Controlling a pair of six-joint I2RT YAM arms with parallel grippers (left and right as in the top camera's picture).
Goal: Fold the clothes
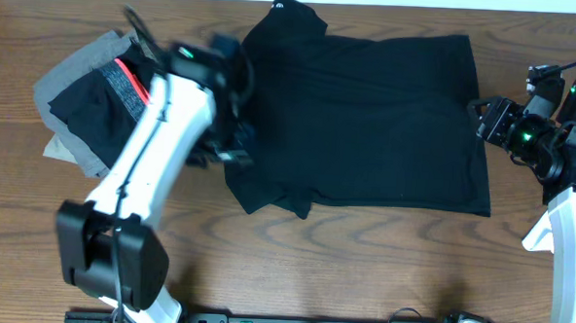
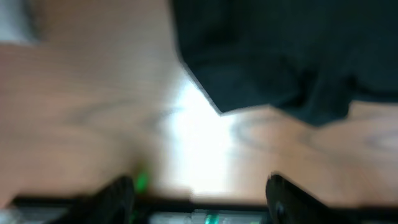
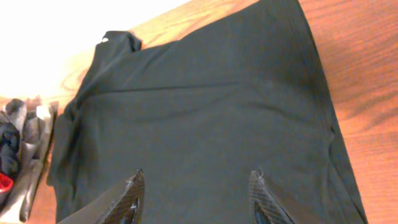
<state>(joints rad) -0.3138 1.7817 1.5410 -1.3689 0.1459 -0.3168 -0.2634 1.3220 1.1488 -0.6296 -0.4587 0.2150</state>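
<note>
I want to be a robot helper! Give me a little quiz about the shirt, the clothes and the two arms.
1. True or false: the pile of clothes lies on top of the black T-shirt.
2. What colour is the bright stripe in that pile? A) red B) blue C) yellow
3. Fill in the gap: the left arm's fingers and the right arm's fingers are both ____ (open or shut).
Key: 1 false, the pile sits beside the T-shirt; 2 A; 3 open.
</note>
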